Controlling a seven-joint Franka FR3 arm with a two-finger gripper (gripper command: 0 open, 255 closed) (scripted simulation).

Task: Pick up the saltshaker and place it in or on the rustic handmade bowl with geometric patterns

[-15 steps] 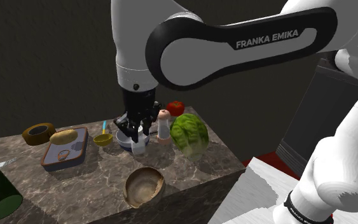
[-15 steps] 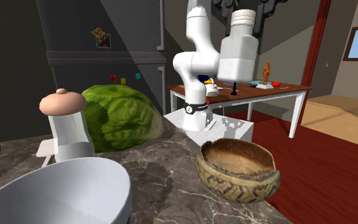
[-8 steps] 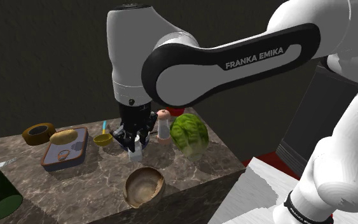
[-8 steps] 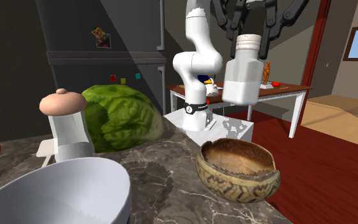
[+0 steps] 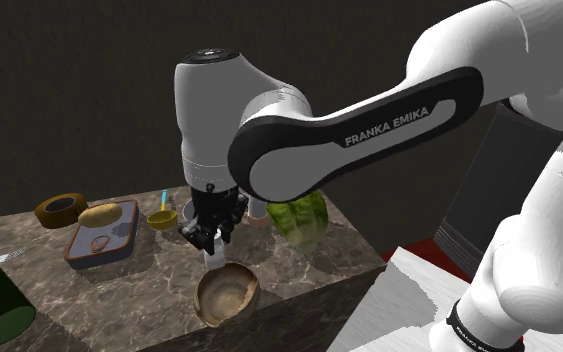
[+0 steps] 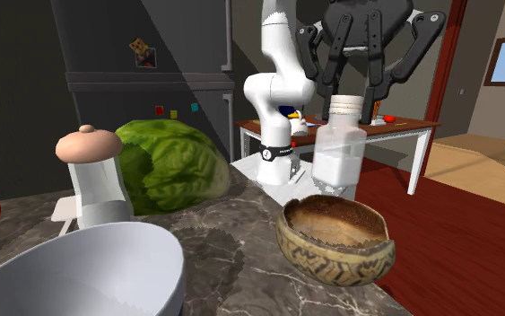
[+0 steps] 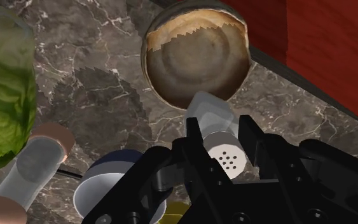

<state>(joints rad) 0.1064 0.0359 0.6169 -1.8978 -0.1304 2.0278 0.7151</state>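
Gripper (image 6: 352, 92) is clamped on the salt shaker (image 6: 338, 151), one black finger on each side of its neck just under the holed metal cap; the wrist view shows the same grip (image 7: 224, 150) with the cap of the shaker (image 7: 217, 130) between the fingers. Shaker is clear with white fill and hangs in the air, off the counter (image 5: 304, 268). Its base sits just above the rim of the brown bowl (image 6: 333, 258), on the side of the rim towards the counter's middle; base and rim look apart, though the gap is hard to judge. In the wrist view the shaker's base overlaps that bowl's rim (image 7: 196, 63). Brown bowl has a dark zigzag band on its outer wall and a chipped-looking rim, nothing inside, and stands at the counter edge nearest the shoulder camera (image 5: 226, 295). In the shoulder view the gripper (image 5: 209, 236) hangs right over the bowl's far rim with the shaker (image 5: 212, 259) below it. Lettuce (image 5: 299, 215) lies near the counter's corner on the shoulder view's right, also seen from the second exterior camera (image 6: 165, 166). Grinder with a pink knob (image 6: 98, 179) stands in front of the lettuce there, with a white bowl (image 6: 80, 269) beside it. Towards the opposite end of the counter: tray (image 5: 114, 243) carrying a potato (image 5: 99, 213), a tape roll (image 5: 61, 209) next to it, and a small yellow bowl (image 5: 162, 218) between tray and gripper.
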